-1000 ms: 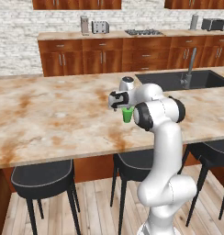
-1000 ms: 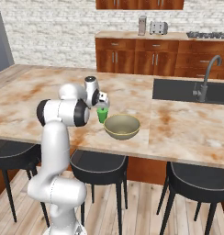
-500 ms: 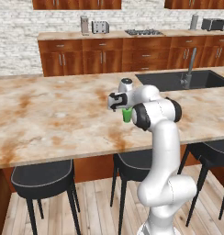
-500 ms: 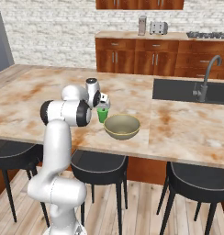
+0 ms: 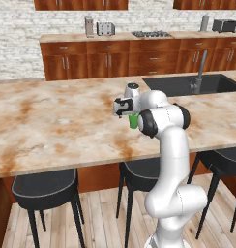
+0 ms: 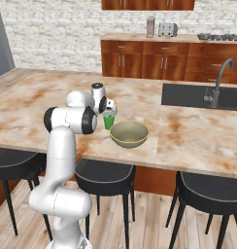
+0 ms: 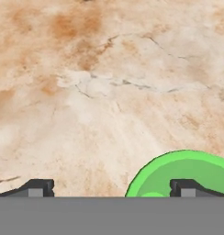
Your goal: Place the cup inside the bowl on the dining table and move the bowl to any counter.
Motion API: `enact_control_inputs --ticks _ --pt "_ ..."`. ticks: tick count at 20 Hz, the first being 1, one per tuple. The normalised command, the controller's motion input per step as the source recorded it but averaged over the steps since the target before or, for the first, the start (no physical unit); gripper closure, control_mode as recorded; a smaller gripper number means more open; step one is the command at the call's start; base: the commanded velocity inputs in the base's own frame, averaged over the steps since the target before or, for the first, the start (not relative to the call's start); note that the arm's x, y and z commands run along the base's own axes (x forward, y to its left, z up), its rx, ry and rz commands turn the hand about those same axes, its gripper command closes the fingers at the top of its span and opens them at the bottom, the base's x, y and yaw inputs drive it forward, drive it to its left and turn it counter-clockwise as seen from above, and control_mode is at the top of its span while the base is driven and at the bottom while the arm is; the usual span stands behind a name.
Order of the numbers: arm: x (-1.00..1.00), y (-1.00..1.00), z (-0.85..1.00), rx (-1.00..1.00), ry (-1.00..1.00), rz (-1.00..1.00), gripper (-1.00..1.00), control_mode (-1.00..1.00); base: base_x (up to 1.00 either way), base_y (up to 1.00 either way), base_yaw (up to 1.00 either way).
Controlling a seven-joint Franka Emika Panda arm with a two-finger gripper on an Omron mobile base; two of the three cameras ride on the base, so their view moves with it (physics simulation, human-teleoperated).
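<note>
At the near edge of the dining table [image 6: 188, 141], above a row of black stools [image 6: 103, 170], the white arm is seen folded over the marbled top with its gripper [image 7: 111, 186] pointed downward. The 2 fingers [image 7: 38, 187] are spread as wide as they go and nothing is held between them. In the hand view, one fingertip sits over the green cup's [image 7: 182, 176] open mouth while the other hangs over bare stone, so the gripper is judged to be astride the cup's wall and lined up for a grasp by the rim.

The cup [image 6: 109, 120] stands upright on the table, directly under the hand, and is partly hidden by the arm's elbow in the left base view [image 5: 133, 121]. Just beside it, toward the sink, the bowl [image 6: 128, 134] rests empty; the cup has not yet been placed inside. The short gap between the 2 items suggests that only a brief lift and carry will be needed once the cup is gripped.

Farther along the table, the black sink [image 6: 200, 96] and its faucet are set. Beyond it, the counter [image 6: 140, 38] with wooden cabinets is seen against the brick wall, a likely destination for the bowl.
</note>
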Motion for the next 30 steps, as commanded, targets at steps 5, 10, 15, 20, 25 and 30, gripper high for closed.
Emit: enact_control_inputs --ticks 5,10,15,20,25,30 --pt "0.00 0.00 -0.02 0.00 0.00 0.02 -1.00 -1.00 0.00 0.00 0.00" --pt "0.00 0.00 0.00 0.00 0.00 0.00 -1.00 -1.00 0.00 0.00 0.00" --pt "0.00 0.01 0.00 0.00 0.00 0.00 1.00 -1.00 0.00 0.00 0.00" --pt "0.00 0.00 -0.01 0.00 0.00 0.00 1.00 -1.00 0.00 0.00 0.00" --pt "0.00 -0.02 -0.14 0.00 0.00 0.00 1.00 -1.00 0.00 0.00 0.00" --pt "0.00 -0.09 0.02 0.00 -0.03 0.04 1.00 -1.00 0.00 0.00 0.00"
